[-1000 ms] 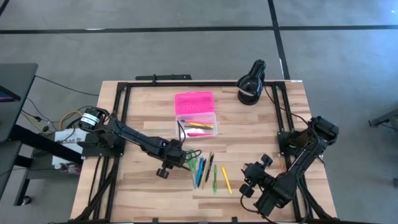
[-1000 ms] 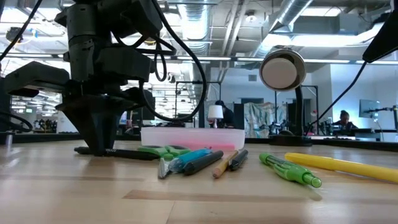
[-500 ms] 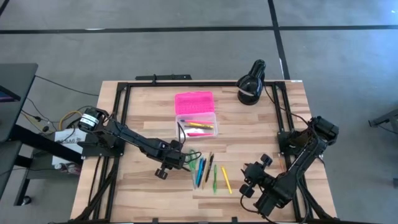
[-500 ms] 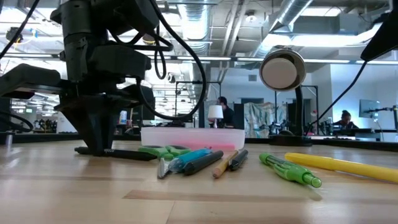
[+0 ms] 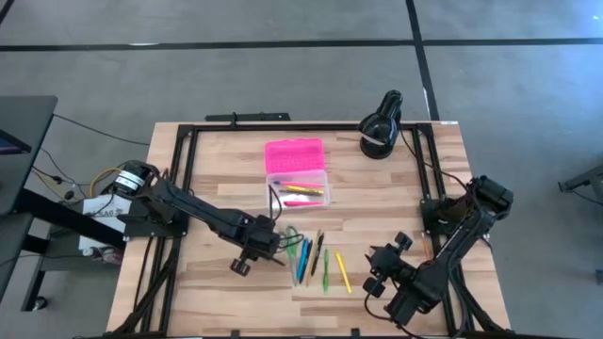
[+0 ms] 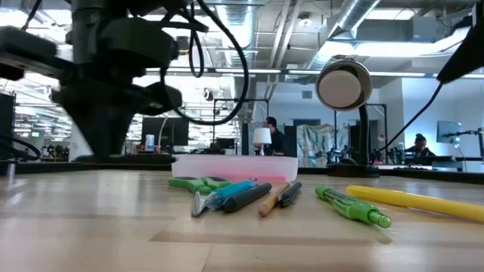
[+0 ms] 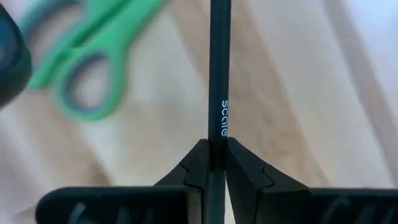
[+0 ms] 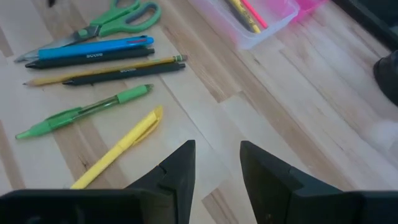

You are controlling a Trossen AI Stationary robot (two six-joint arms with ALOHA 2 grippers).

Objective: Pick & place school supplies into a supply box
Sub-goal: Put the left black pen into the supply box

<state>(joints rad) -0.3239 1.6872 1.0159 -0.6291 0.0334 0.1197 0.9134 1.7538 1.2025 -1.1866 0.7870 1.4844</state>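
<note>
My left gripper (image 5: 265, 244) is shut on a black pen (image 7: 219, 74) above the table, left of the green-handled scissors (image 5: 294, 235). It also shows in the low view (image 6: 106, 155). Several pens and pencils lie side by side on the table: a blue pen (image 8: 93, 48), black pens, a pencil, a green pen (image 8: 87, 111) and a yellow pen (image 5: 343, 271). The supply box's clear base (image 5: 298, 190) holds a few pens, and its pink lid (image 5: 294, 153) lies open behind it. My right gripper (image 8: 216, 163) is open and empty near the front right (image 5: 377, 281). My left gripper pinches the black pen's shaft (image 7: 219, 146) between its two fingers. The fingers come from above, pointing down, and lie across the pen. The pen (image 6: 140, 157) hangs level, clear of the table.
A black round lamp (image 5: 380, 127) stands at the far right of the table. Black frame rails (image 5: 179, 188) run along the table's edges. Bare wood lies between the loose pens and the box.
My left gripper has risen and gone a little toward the table's near left. The black pen, which lay on the table, is now lifted clear and level. The other supplies have stayed where they were.
</note>
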